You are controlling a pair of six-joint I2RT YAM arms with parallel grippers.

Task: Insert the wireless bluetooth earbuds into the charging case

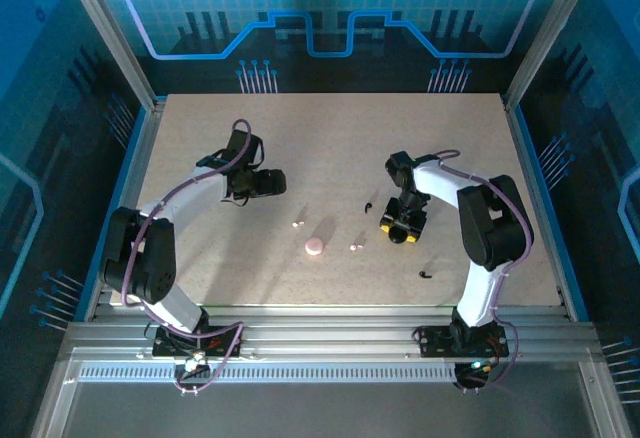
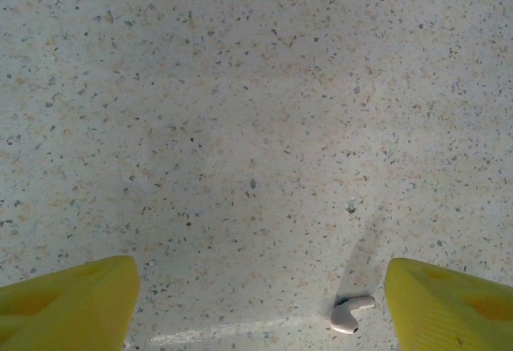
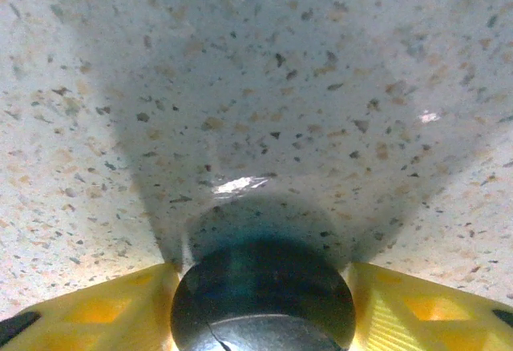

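My right gripper stands low on the table with its yellow fingers pressed against both sides of a round black charging case, which rests on the surface. A round pink case lies at the table's middle. One whitish earbud lies to its upper left and another to its right. A black curved earbud lies left of the right gripper, and a second black one nearer the front. My left gripper hovers open over bare table, a whitish earbud just inside its right finger.
The speckled beige table has free room at the back and far left. Metal rails run along the near edge and blue-lit enclosure walls stand on the sides.
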